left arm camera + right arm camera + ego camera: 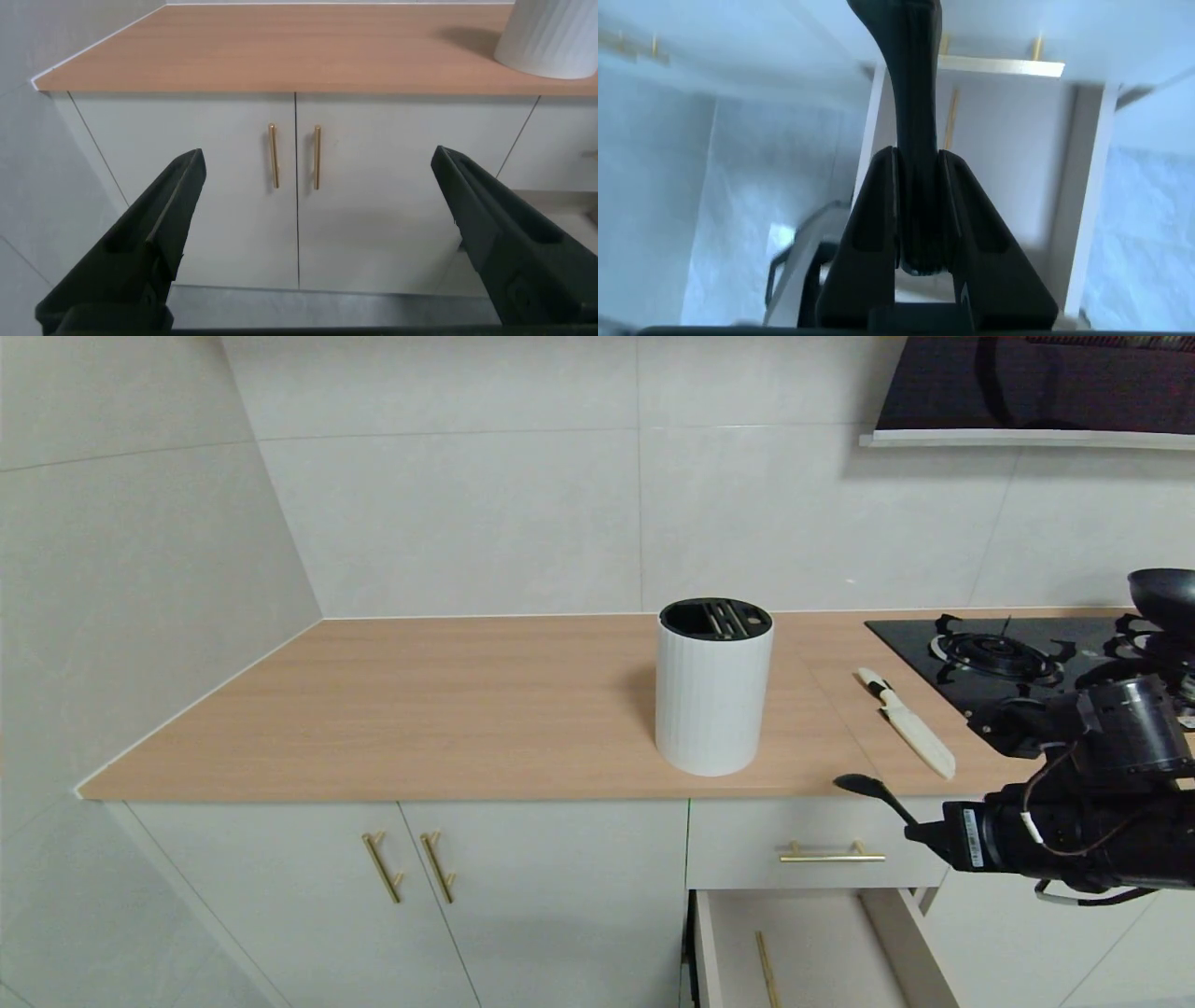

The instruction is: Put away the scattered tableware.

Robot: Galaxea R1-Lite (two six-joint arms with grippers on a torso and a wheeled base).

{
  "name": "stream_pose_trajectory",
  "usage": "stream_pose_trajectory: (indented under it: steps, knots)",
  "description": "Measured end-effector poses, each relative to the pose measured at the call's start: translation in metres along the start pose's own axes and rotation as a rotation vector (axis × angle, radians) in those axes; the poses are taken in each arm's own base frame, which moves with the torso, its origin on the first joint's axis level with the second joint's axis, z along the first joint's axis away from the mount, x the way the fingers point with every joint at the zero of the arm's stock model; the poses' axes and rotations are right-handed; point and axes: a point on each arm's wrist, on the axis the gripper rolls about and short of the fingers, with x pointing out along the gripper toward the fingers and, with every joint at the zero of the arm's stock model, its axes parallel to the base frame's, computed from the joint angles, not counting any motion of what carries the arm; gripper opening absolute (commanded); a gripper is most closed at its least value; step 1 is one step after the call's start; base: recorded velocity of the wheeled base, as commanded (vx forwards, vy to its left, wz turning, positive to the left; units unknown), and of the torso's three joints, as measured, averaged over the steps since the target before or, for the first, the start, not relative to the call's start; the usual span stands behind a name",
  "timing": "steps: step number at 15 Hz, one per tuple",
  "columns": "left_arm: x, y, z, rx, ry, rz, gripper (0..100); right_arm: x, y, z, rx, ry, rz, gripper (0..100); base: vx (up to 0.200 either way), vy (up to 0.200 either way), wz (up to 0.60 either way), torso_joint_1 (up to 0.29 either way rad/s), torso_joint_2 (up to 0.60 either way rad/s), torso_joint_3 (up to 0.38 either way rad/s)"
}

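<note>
A white ribbed holder [714,700] with a slotted black top stands on the wooden counter [448,709]; its base also appears in the left wrist view [553,39]. A cream-bladed knife [906,722] lies flat on the counter between the holder and the hob. In front of the counter's edge, above an open drawer [803,943], my right gripper [922,829] is shut on a slim black utensil [870,791] with a rounded end; its fingers [868,215] clamp the handle [913,112]. My left gripper [318,247] is open and holds nothing, low before the cabinet doors.
A black gas hob [1004,658] takes up the counter's right end, with a dark pot [1162,593] on it. A thin gold stick [767,971] lies in the open drawer. Cabinet doors with gold handles [293,157] sit under the counter. Tiled walls close the left and back.
</note>
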Motion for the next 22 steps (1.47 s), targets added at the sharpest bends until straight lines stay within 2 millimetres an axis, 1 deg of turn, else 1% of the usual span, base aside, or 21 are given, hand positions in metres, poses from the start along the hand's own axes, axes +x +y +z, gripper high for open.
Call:
stream_pose_trajectory:
  steps: [4, 8, 13, 16, 22]
  knots:
    - [0.000, 0.000, 0.000, 0.000, 0.000, 0.000, 100, -0.004, -0.002, -0.015, -0.026, -0.009, 0.002, 0, 0.000, 0.000, 0.00, 0.000, 0.00, 0.000]
    - [0.000, 0.000, 0.000, 0.000, 0.000, 0.000, 100, -0.002, -0.004, -0.020, -0.027, 0.009, -0.002, 0, 0.000, 0.000, 0.00, 0.000, 0.00, 0.000]
    - [0.000, 0.000, 0.000, 0.000, 0.000, 0.000, 100, 0.006, -0.006, -0.026, -0.033, 0.051, -0.011, 0, 0.000, 0.000, 0.00, 0.000, 0.00, 0.000]
    - [0.000, 0.000, 0.000, 0.000, -0.001, -0.001, 100, 0.010, -0.007, -0.028, -0.031, 0.067, -0.014, 0, 0.000, 0.000, 0.00, -0.142, 0.32, 0.170]
    - [0.000, 0.000, 0.000, 0.000, 0.000, 0.000, 100, 0.013, -0.009, -0.033, -0.056, 0.093, -0.018, 0, 0.000, 0.000, 0.00, -0.218, 0.51, 0.282]
